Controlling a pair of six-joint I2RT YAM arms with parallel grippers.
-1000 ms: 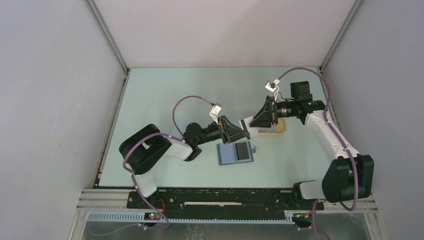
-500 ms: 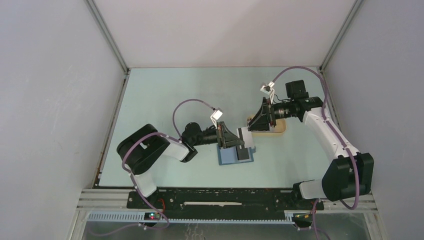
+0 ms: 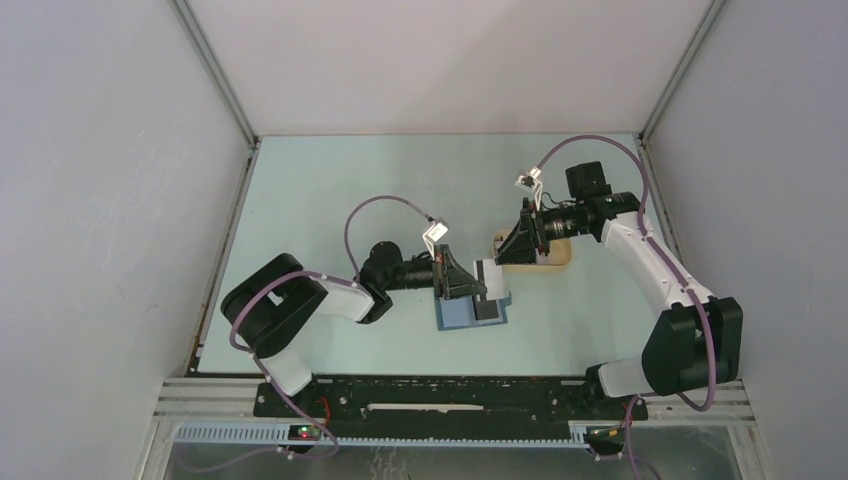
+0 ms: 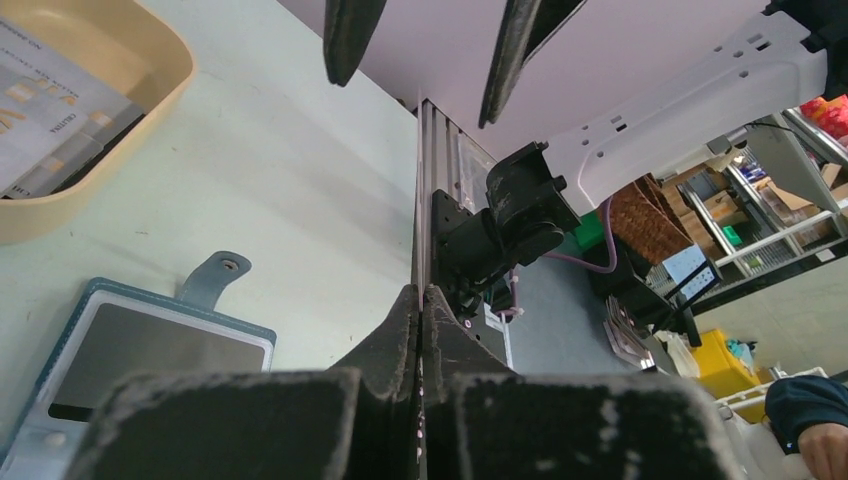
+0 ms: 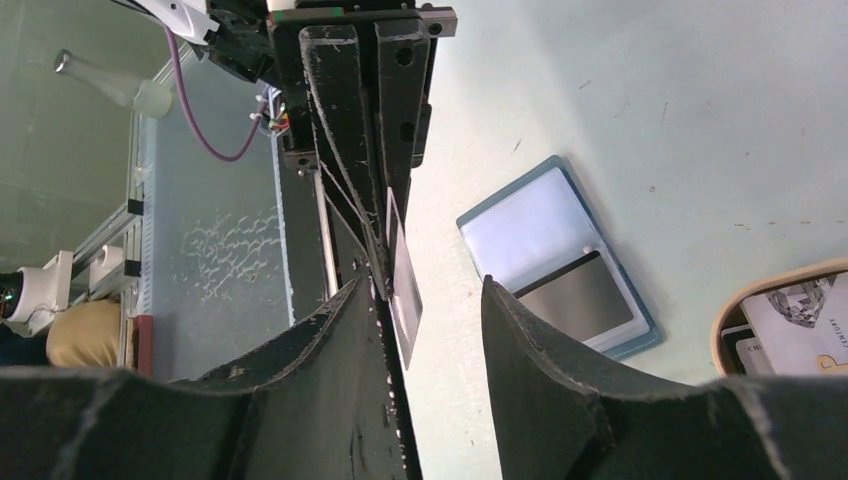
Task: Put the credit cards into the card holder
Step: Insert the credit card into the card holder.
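Observation:
The teal-blue card holder (image 3: 460, 315) lies open on the table with a dark credit card (image 3: 487, 307) in its right pocket. My left gripper (image 3: 480, 282) hovers well above it, shut on a whitish credit card (image 3: 491, 273) held on edge. In the right wrist view that card (image 5: 403, 290) stands upright in the left jaws, with the holder (image 5: 545, 225) beyond. My right gripper (image 3: 503, 252) is open beside the card, and its gripper (image 5: 428, 285) holds nothing. The left wrist view shows the holder's snap tab (image 4: 215, 282) and the right fingers (image 4: 345, 40) above.
A beige oval tray (image 3: 563, 256) with more cards sits just right of the holder, under the right gripper. Its rim (image 4: 170, 80) and its rim (image 5: 770, 280) show in both wrist views. White walls enclose the table on three sides.
The right gripper opened a little wider. The left gripper, still shut on the whitish card, carried it down and left over the card holder.

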